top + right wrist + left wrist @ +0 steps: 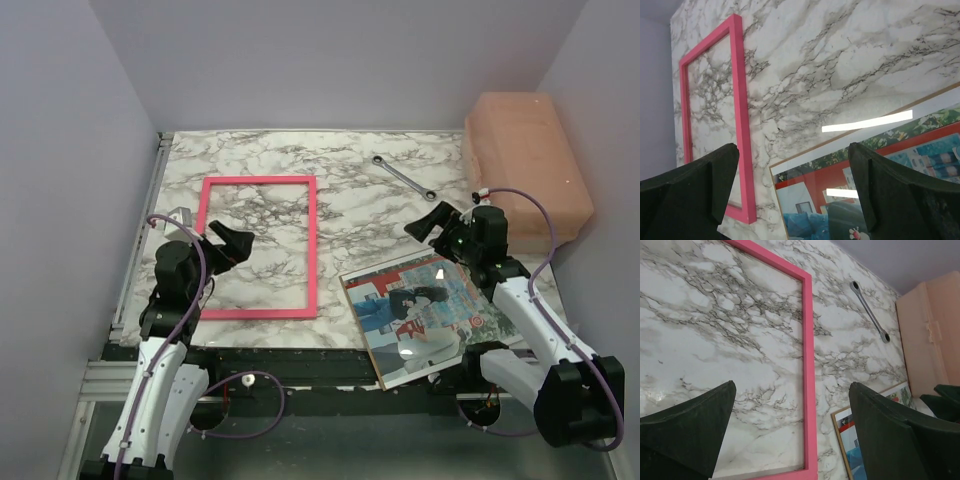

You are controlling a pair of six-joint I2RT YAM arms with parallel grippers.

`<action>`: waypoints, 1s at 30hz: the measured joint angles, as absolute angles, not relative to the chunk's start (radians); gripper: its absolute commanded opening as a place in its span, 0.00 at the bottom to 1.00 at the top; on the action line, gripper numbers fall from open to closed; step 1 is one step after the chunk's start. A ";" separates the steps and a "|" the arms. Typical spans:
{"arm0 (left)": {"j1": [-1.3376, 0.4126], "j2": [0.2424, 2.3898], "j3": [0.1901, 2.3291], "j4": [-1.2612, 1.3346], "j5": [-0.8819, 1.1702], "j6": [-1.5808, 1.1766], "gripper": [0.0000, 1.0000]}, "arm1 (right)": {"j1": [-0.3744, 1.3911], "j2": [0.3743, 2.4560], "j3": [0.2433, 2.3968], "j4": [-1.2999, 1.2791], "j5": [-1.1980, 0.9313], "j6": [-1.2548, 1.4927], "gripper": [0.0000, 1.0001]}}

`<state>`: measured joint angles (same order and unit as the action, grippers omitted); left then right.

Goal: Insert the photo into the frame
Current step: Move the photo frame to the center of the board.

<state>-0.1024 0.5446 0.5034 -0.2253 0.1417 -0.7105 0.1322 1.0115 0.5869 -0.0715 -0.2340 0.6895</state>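
Note:
The frame (312, 245), bright pink and thin, lies flat on the marble table's left half with bare marble inside it. The photo (420, 315) lies face up and skewed at the front right, a thin brown edge round it and its near corner over the table's front edge. My left gripper (232, 240) hovers open over the frame's lower left part, empty. My right gripper (428, 222) hovers open above the photo's far edge, empty. In the left wrist view the left gripper (792, 385) looks down on the frame (808, 365) and the photo's corner (847, 432). In the right wrist view the right gripper (793, 147) spans the photo (880, 165) and the frame (740, 100).
A metal wrench (404, 178) lies on the marble behind the photo, also in the left wrist view as the wrench (870, 312). A peach foam block (525, 160) stands at the back right against the wall. Grey walls close in the table's sides and back.

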 measured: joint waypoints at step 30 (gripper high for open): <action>-0.102 0.455 0.830 -0.389 0.270 -0.749 0.98 | 0.622 1.502 0.979 -0.337 -0.179 0.744 0.96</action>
